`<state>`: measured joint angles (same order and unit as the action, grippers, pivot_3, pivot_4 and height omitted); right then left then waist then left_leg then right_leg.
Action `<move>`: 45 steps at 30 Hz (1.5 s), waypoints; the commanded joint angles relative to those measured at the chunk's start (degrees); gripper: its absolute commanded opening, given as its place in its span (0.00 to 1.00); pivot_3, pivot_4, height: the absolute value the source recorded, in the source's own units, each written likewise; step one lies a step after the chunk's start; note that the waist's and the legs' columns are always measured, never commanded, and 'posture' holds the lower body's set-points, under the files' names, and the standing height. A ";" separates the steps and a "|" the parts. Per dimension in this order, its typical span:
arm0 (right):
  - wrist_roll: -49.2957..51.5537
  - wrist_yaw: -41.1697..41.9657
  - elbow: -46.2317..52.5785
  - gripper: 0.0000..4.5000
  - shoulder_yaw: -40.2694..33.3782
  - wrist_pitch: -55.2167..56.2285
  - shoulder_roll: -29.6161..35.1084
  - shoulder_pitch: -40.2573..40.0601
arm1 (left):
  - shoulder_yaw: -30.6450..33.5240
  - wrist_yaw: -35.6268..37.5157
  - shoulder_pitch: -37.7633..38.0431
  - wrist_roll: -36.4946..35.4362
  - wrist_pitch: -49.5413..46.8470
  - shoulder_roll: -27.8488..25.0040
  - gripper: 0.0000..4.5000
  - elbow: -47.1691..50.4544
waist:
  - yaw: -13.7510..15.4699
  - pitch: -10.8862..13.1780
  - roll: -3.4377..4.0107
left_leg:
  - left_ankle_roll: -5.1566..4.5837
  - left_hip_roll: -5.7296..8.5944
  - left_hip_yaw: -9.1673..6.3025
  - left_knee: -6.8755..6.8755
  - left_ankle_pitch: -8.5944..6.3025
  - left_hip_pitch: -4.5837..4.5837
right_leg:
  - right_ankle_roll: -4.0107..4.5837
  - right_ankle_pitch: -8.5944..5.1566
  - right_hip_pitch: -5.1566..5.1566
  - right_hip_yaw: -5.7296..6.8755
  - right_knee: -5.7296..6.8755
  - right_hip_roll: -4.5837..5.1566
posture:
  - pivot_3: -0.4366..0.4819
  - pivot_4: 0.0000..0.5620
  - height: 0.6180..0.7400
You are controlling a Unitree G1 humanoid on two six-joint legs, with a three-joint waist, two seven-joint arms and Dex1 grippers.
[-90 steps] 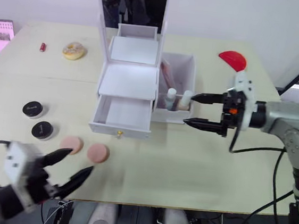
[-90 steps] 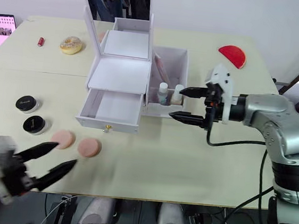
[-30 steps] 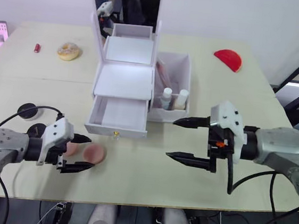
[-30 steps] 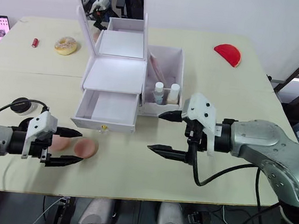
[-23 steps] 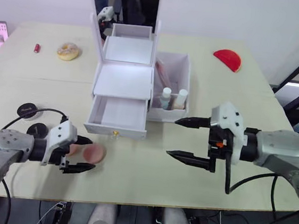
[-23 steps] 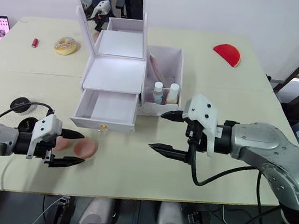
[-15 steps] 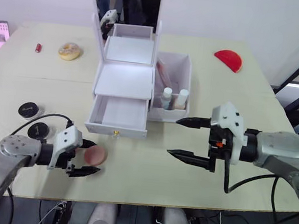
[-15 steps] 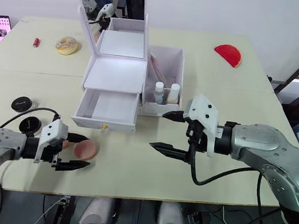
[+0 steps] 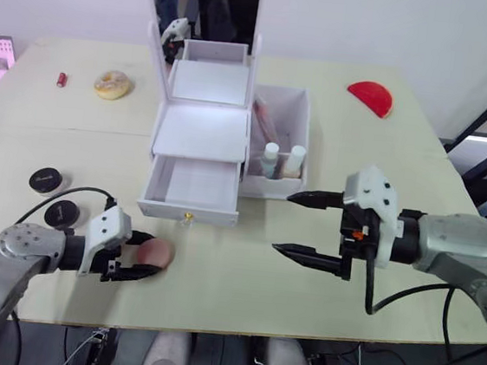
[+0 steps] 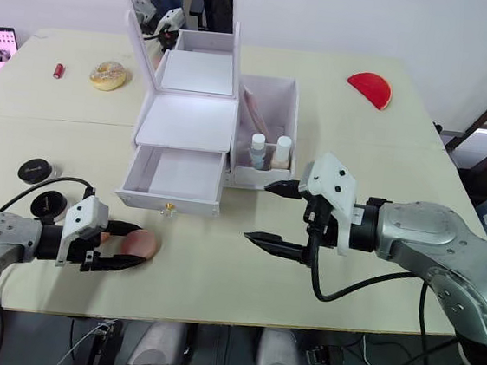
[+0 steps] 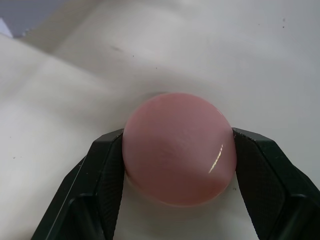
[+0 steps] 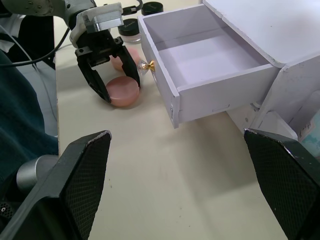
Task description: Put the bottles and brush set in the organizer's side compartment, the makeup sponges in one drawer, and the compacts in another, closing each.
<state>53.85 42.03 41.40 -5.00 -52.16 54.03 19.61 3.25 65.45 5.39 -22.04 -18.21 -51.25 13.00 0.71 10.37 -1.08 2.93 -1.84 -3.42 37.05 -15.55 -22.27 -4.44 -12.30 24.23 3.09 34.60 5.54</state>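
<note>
Left hand pinching pink makeup sponge flat on tabletop, just front-left of the open drawer, probably to lift it in. Right hand spread, idle right of drawer, keeping clear.

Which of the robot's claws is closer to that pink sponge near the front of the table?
The left. The left gripper has a finger on either side of the pink sponge. The right gripper hovers open well off toward the robot's right, in front of the organizer's side compartment.
</note>
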 commanded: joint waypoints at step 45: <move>0.36 -3.13 1.71 1.00 -0.33 1.11 -3.11 1.56 | -9.16 15.82 -42.98 -0.80 -6.97 -5.53 0.59 -14.34 | -0.14 0.04 -0.07 | -0.02 -0.03 -0.02 0.08 0.02 0.02 | -0.01 -0.01 0.07 -0.06 0.32 -0.09 | 0.48 0.27 1.00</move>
<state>53.23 39.63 41.28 -3.58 -51.08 50.89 20.91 -5.84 80.00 -36.61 -23.99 -26.61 -56.64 -0.96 0.56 10.41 -1.15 2.91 -1.87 -3.43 37.12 -15.54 -22.25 -4.45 -12.31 24.31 3.00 34.92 5.45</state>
